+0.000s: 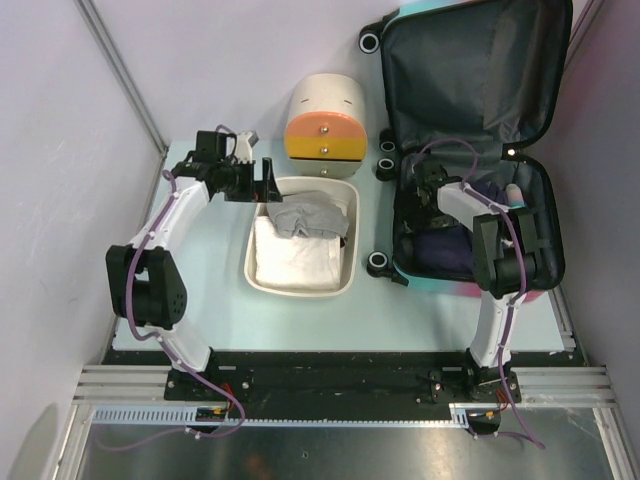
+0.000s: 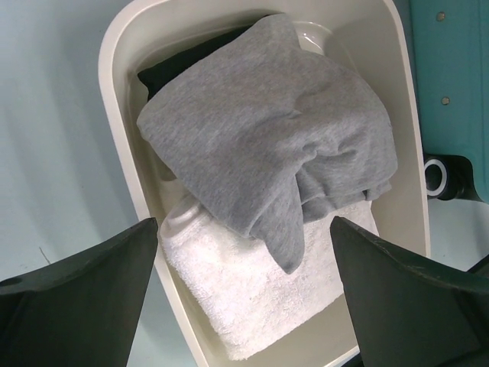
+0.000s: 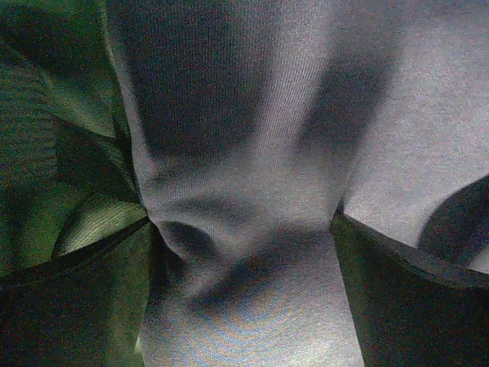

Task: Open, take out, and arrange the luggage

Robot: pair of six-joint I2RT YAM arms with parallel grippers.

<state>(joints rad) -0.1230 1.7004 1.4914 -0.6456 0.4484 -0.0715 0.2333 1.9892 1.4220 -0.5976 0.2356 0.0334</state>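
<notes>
The luggage (image 1: 470, 70) lies open at the right of the table, lid raised, dark clothes (image 1: 445, 250) in its lower half. My right gripper (image 1: 420, 190) is down inside it. In the right wrist view its jaws (image 3: 244, 245) stand wide apart, pressed onto a greyish-purple cloth (image 3: 244, 138) that bunches between the fingers (image 3: 412, 306). My left gripper (image 1: 268, 180) hovers open over the cream tray (image 1: 250, 262). The left wrist view has nothing between its jaws (image 2: 244, 260); below lie a grey garment (image 2: 260, 130) and a white towel (image 2: 252, 298).
A cream cylindrical box with orange and yellow drawers (image 1: 325, 120) stands behind the tray. The suitcase's teal shell (image 2: 451, 76) and a black wheel (image 2: 439, 176) sit close to the tray's right rim. Green fabric (image 3: 46, 153) lies left of the purple cloth. Grey walls close in both sides.
</notes>
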